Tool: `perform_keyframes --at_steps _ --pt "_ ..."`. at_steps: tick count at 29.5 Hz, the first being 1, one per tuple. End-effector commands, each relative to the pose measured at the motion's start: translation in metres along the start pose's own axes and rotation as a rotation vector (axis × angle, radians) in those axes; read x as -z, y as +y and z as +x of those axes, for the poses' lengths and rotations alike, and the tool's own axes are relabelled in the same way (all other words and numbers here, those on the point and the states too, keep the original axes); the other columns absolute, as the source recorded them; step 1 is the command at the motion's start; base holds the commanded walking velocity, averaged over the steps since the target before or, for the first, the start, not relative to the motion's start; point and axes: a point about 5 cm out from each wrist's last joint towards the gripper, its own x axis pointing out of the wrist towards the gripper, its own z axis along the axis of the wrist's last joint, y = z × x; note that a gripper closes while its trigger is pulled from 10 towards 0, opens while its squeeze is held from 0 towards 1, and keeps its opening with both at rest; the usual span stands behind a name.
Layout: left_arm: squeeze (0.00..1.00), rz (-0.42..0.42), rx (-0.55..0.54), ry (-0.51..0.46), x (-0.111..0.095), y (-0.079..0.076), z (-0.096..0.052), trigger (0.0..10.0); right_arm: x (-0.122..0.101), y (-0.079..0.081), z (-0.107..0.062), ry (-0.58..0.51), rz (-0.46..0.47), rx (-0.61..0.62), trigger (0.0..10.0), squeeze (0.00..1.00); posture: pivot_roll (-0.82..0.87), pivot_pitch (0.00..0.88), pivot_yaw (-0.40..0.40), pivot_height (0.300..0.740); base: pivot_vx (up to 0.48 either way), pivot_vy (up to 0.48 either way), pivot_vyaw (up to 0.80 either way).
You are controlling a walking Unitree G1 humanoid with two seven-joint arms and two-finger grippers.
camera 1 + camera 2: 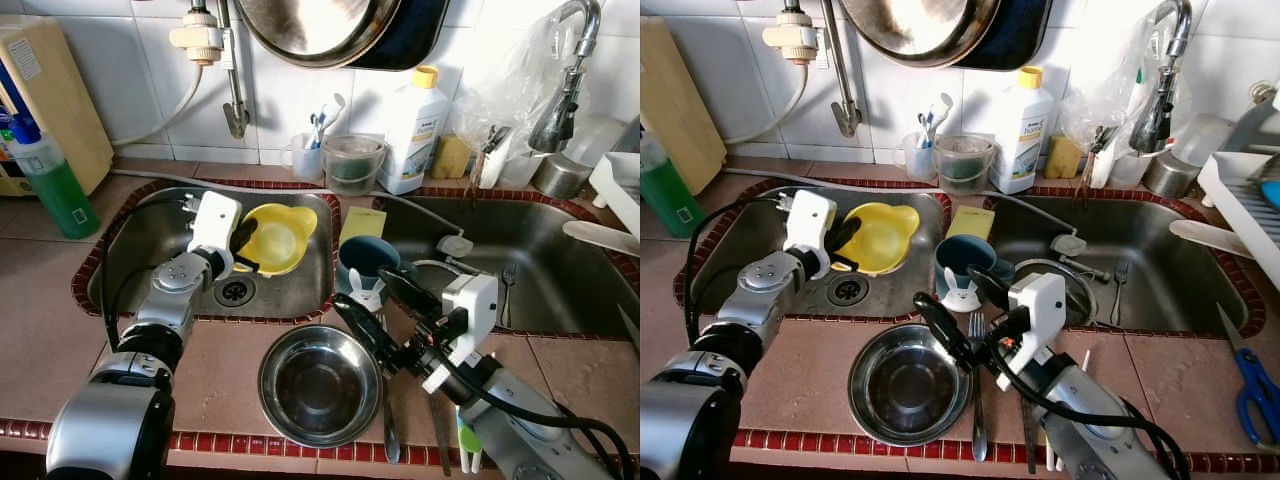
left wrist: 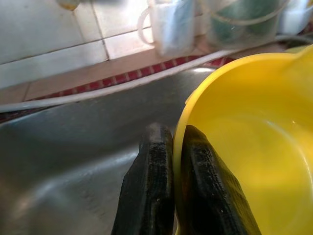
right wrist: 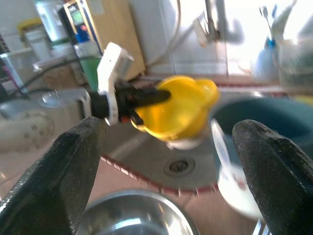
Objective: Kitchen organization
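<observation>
My left gripper [image 2: 168, 161] pinches the rim of the yellow bowl [image 1: 277, 238], held tilted above the left sink basin [image 1: 150, 240]. With only an edge grip, it may slip and drop. My right gripper [image 3: 166, 161] hovers open over the steel bowl [image 1: 318, 384], on the counter in front of that basin.

In the left wrist view the yellow bowl [image 2: 244, 147] runs off the frame, so its far rim cannot be seen, and the left claw [image 2: 176, 186] is cut at the picture's edge. The right wrist view is blurred: the steel bowl [image 3: 132, 220] is cropped to an arc, and the blue mug [image 3: 264, 122] is smeared and partly behind one finger. In the head views the hanging pan [image 1: 320, 25] is cut off above, the blue scissors [image 1: 1255, 390] run past the edge, and the bottle label [image 1: 415, 125] is too small to read.
</observation>
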Motion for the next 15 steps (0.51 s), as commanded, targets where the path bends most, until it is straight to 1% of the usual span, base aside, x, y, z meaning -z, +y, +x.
perform_keyframes --at_steps 1,5,10,15 --pt "0.00 0.042 -0.023 -0.018 -0.012 0.008 0.002 10.0 0.001 0.001 -0.005 0.010 0.002 0.021 10.0 0.00 -0.13 0.063 0.039 0.740 0.000 0.000 0.00" --pt "0.00 0.058 -0.021 -0.010 -0.014 0.009 0.003 10.0 0.009 0.003 -0.014 0.039 0.048 0.054 10.0 0.00 -0.14 0.085 0.047 0.740 0.000 0.000 0.00" --pt "0.00 0.061 -0.010 -0.004 -0.013 0.006 0.004 10.0 0.010 0.005 -0.017 0.045 0.052 0.059 10.0 0.00 -0.15 0.093 0.054 0.740 0.000 0.000 0.00" --pt "0.00 0.089 0.007 0.017 -0.010 0.002 0.005 10.0 0.009 0.008 -0.018 0.041 0.059 0.061 10.0 0.00 -0.16 0.094 0.061 0.740 0.000 0.000 0.00"
